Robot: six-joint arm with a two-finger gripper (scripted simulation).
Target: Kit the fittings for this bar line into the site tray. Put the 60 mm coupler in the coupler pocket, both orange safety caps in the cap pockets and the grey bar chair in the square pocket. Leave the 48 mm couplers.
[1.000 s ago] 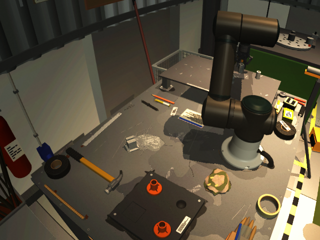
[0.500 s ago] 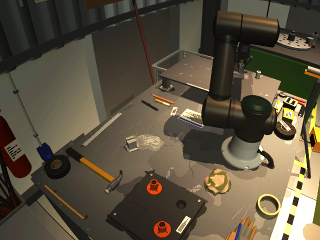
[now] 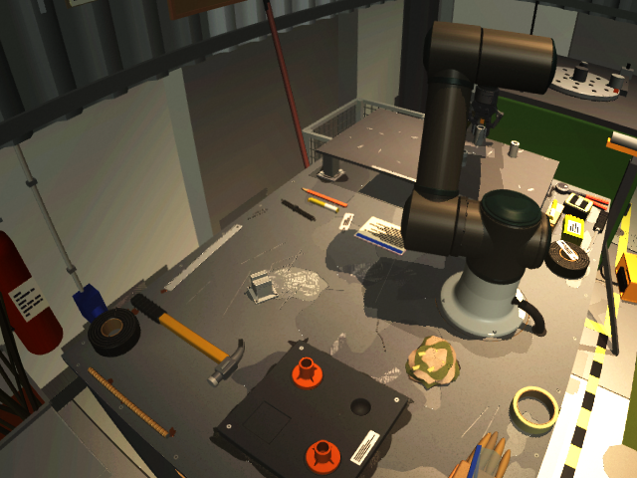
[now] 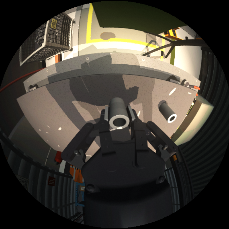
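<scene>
My gripper is over the raised shelf at the back of the bench, its two fingers closed on the sides of an upright grey steel coupler. A second, shorter-looking grey coupler stands on the shelf a little to its right. The black site tray lies at the front of the bench with an orange safety cap in one cap pocket and another in the other. Its round coupler pocket and square pocket are empty. The grey bar chair sits mid-bench on a pale patch.
A wire basket stands behind the raised shelf. A hammer, black tape roll and threaded rod lie left of the tray. A crumpled rag and yellow tape ring lie to its right, near the arm's base.
</scene>
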